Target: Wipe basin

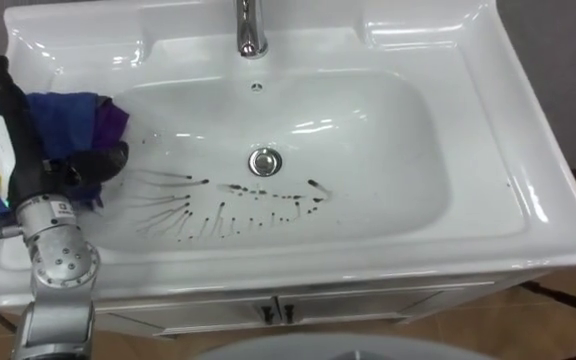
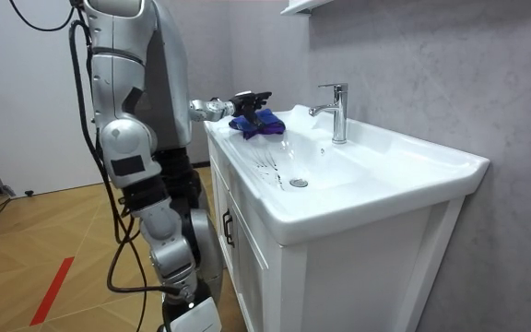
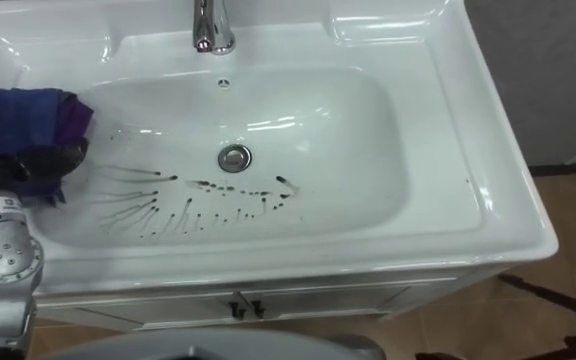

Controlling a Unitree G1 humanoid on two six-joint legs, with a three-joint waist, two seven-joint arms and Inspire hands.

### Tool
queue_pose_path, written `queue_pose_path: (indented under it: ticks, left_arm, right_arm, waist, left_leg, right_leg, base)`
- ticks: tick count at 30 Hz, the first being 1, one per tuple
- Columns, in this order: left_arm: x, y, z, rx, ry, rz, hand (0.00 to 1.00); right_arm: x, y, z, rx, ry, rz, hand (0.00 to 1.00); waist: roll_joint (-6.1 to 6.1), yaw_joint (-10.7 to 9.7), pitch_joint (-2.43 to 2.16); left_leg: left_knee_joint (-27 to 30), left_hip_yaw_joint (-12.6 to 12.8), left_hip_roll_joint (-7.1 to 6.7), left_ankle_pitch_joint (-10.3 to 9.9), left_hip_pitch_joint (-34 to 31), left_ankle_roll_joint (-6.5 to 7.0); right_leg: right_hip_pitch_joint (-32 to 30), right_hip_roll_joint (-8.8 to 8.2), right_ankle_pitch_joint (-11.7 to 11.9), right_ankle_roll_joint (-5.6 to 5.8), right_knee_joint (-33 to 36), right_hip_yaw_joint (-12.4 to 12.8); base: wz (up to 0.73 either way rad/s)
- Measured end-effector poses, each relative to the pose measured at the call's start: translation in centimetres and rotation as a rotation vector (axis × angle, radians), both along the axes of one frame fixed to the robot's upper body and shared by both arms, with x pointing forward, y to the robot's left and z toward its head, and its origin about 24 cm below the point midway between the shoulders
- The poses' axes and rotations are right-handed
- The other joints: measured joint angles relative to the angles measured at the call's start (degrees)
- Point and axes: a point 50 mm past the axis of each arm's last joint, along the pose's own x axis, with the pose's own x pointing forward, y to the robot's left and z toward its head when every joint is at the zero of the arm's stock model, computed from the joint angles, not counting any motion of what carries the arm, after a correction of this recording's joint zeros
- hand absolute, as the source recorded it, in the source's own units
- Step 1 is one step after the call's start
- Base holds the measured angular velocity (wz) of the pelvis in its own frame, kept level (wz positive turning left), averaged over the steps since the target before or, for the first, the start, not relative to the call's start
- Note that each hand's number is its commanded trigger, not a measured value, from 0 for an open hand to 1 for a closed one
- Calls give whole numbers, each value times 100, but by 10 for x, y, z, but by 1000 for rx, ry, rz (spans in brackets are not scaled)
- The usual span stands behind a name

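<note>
The white basin (image 1: pixel 388 150) has dark streaks and spots (image 1: pixel 228 205) fanned across its bottom, in front of the round drain (image 1: pixel 264 161). A blue and purple cloth (image 1: pixel 73 115) lies bunched on the basin's left rim and slope. My left hand (image 1: pixel 28 150) rests on that cloth with its dark thumb and fingers spread open. In the room view the same hand (image 2: pixel 245 98) reaches over the cloth (image 2: pixel 258 123) at the far end of the vanity top.
A chrome tap (image 1: pixel 251 25) stands behind the basin at the middle. The white vanity (image 2: pixel 339 240) with cupboard doors carries the basin. I stand at its front, on a wooden floor (image 2: pixel 44 240).
</note>
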Motion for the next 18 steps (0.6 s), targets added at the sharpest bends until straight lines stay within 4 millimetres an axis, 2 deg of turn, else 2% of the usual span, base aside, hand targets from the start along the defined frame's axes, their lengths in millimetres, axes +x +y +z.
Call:
queue_pose_path:
  ticks: [10, 18]
  left_arm:
    - [-1, -3, -7, 10, 40, -20, 0]
    - [-5, 0, -18, 0, 90, -9, 0]
  right_arm:
    - [-4, 1, 0, 9, 12, -3, 0]
    - [-9, 1, 0, 7, 30, -10, 0]
  waist:
    - [-17, 28, 6]
    - [-4, 161, -20]
  left_leg:
    - [-4, 18, 1, 0, 42, 0]
    - [-15, 150, 32, 0, 70, 0]
  right_leg:
    - [10, -2, 0, 0, -16, 19]
    - [-16, 26, 19, -11, 1, 125]
  base:
    - [0]
    - [-7]
